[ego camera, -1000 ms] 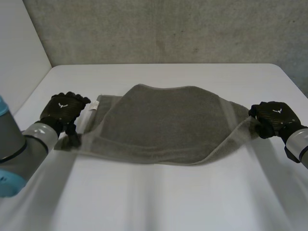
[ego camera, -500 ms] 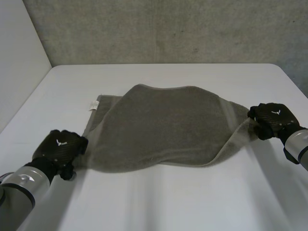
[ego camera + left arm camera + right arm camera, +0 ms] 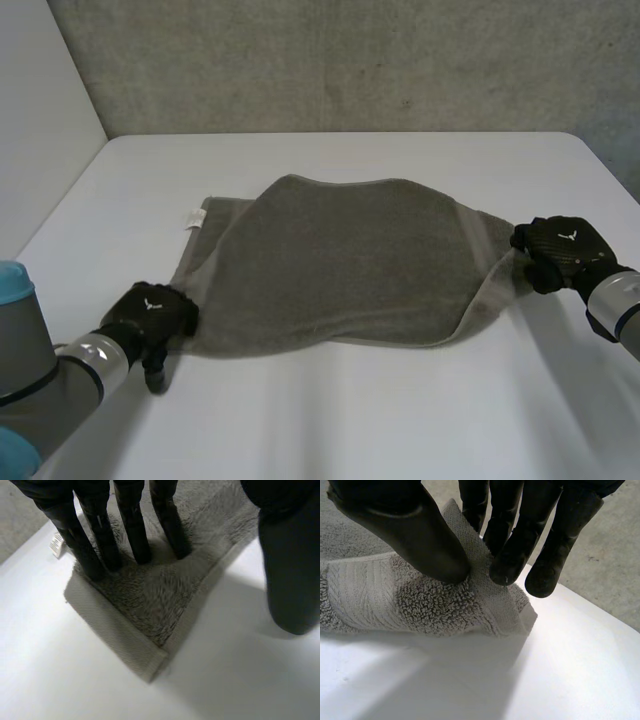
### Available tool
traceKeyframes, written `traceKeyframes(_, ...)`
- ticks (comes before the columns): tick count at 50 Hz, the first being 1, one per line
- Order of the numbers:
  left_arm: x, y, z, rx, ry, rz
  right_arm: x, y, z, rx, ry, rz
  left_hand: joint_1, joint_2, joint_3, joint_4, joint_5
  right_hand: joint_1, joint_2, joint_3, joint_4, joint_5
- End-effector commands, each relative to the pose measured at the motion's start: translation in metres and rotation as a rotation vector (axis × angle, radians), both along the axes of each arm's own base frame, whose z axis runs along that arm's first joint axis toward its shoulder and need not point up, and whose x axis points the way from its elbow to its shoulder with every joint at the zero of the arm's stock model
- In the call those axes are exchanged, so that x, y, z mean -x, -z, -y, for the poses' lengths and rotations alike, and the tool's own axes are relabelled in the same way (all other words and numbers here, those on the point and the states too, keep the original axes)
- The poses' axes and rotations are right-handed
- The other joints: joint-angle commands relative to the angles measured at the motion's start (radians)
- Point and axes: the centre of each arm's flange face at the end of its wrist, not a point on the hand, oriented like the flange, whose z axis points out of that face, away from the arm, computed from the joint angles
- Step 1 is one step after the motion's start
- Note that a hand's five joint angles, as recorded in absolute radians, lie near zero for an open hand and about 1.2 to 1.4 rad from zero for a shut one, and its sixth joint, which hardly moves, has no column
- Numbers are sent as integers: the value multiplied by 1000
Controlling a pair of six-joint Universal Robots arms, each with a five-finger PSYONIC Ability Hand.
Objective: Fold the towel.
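Note:
A grey towel [image 3: 340,265] lies folded over itself on the white table [image 3: 350,420], its upper layer bulging toward the far side. My left hand [image 3: 152,312] rests at the towel's near left corner. In the left wrist view its straight fingers [image 3: 132,535] press down on the towel [image 3: 160,590] just inside that corner, and the thumb [image 3: 290,570] stands apart over bare table, so the hand is open. My right hand [image 3: 560,250] is at the towel's right end. There the thumb [image 3: 405,525] and fingers [image 3: 515,545] pinch a corner of the towel [image 3: 420,600].
A small white label [image 3: 193,219] sticks out at the towel's far left corner. A grey wall [image 3: 350,60] rises behind the table's far edge. Bare tabletop runs along the near side and on both sides of the towel.
My left hand has come from the towel's far left side down to its near left corner, and the left edge it held now lies flat. The right hand has barely moved.

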Motion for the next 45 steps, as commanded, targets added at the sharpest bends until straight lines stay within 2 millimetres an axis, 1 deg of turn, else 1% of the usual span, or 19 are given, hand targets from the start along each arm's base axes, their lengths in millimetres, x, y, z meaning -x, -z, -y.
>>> traceKeyframes(1,5,-1,17,36,5,-6,-1,4,-1,-12,-3,1,-85,-74,-77,-92,-222,79,105,72,64,64)
traceKeyframes(10,8,6,30,32,7,-7,-1,5,-2,-7,-7,-18,-35,-24,-27,-42,-172,79,105,72,64,64)
traceKeyframes(12,9,6,33,37,7,-10,-1,5,-2,-7,-7,-18,38,49,46,31,-99,79,105,72,64,64)
traceKeyframes(13,9,6,33,37,7,-10,-1,5,-2,-7,-7,-18,38,49,47,32,-99,79,105,72,64,64)
traceKeyframes(15,10,5,36,45,7,-18,-1,5,-3,-7,-10,-21,132,143,140,125,-5,79,105,72,64,64)
traceKeyframes(21,12,1,41,64,9,-22,-4,5,-4,-5,-20,-25,229,240,237,223,92,79,105,72,64,64)
traceKeyframes(23,13,1,45,68,11,-23,-6,5,-5,-4,-28,-30,317,328,325,310,180,79,105,72,64,64)
traceKeyframes(30,16,5,45,61,20,-22,-7,8,-6,-11,-33,-35,396,407,404,390,259,79,105,72,64,64)
traceKeyframes(40,18,6,44,58,24,-22,-8,10,-6,-14,-36,-37,382,393,390,375,245,79,105,72,64,64)
traceKeyframes(43,18,6,43,58,26,-22,-8,10,-7,-13,-39,-43,344,354,352,337,207,79,105,72,64,64)
traceKeyframes(45,18,6,42,53,26,-20,-8,10,-6,-10,-39,-50,268,279,276,261,131,79,105,72,64,64)
